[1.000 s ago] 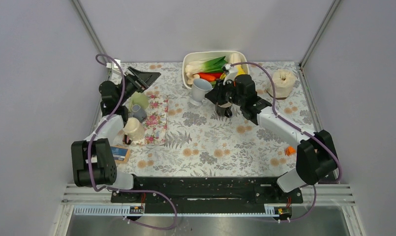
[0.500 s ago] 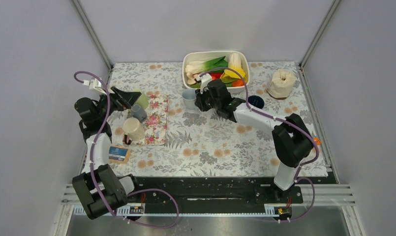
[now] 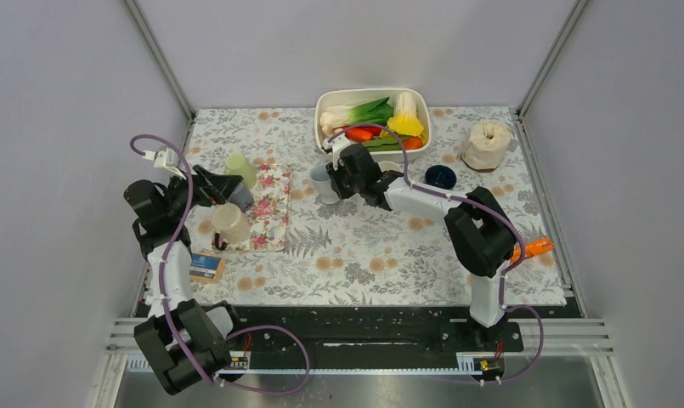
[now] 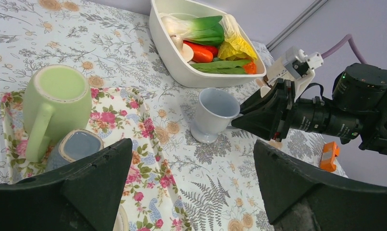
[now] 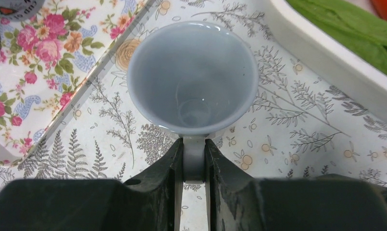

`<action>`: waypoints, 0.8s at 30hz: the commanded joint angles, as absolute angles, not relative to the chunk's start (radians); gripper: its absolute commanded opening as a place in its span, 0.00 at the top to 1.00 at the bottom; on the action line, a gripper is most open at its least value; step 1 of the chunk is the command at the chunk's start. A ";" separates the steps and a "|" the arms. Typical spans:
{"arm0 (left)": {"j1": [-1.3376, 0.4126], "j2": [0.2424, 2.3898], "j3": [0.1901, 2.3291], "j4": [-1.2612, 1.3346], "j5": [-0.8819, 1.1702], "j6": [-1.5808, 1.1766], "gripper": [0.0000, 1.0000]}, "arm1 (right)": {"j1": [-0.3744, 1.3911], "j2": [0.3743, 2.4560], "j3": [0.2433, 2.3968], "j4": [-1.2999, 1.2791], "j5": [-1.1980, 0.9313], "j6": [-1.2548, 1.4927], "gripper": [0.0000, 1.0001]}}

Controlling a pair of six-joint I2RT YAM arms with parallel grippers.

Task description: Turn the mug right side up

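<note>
1. In the right wrist view we see the mug (image 5: 193,79) at upper centre, dead ahead of the right pincer (image 5: 193,161). Its handle points straight back between the fingers (image 5: 162,187), which are pinched narrow on it.
2. The mug's long axis stands vertical, mouth up and foot on the cloth.
3. From above, we find the mug at upper centre of the frame, just below and left of the tub (image 3: 372,91) and right of the tray (image 3: 274,217). The right arm is on it. The left pincer (image 3: 223,183) hangs wide open at the left of the frame, over the tray and well apart from the mug.
4. The mug looks pale blue-grey and glossy, with a flared rim tapering to a narrow foot. It is empty inside.
5. We judge the turn as good as done. The coming move depends on that handle line: let go, then back straight off along it, since a sideways pull could tip the narrow foot.
</note>
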State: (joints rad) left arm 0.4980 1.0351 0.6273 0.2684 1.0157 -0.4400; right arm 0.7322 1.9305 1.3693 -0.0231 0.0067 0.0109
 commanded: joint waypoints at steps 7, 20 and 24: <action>0.509 1.011 0.613 0.288 1.058 -0.415 0.01 | 0.770 1.962 1.429 0.006 0.034 0.082 1.00; 0.514 0.998 0.603 0.306 1.074 -0.430 0.01 | 0.791 1.936 1.331 -0.011 0.053 0.113 0.86; 0.515 1.001 0.597 0.322 1.079 -0.441 0.01 | 0.796 1.921 1.300 0.034 0.062 0.110 0.84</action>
